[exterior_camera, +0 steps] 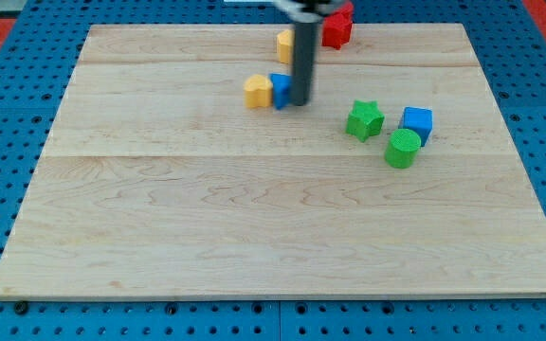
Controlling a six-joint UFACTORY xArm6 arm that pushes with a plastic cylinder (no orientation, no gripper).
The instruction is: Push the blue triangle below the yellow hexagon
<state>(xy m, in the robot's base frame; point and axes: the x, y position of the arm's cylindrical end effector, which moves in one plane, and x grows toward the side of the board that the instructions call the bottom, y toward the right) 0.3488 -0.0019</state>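
Task looks about done, judging by the layout. From the view's left: the yellow heart (258,92) sits in the upper middle of the wooden board (207,218). Touching its right side is the blue triangle (281,90), at about the same height as the heart, so it is beside the heart and below the hexagon. The triangle is already towards the view's bottom of the hexagon.

My tip (300,102) rests right against the triangle's right edge, covering part of it; the triangle's shape is hard to confirm since the rod hides half. No jaws on this rig, just a rod, so nothing to report as apart or together.

Behind the rod, towards the view's top, the yellow hexagon (283,44) is partly hidden. The red block (338,26) at the board's top edge is also partly cut by the arm, shape unclear.

Further right, well apart from the action: green star (365,120), green cylinder (403,149), blue cube (417,123), clustered together.
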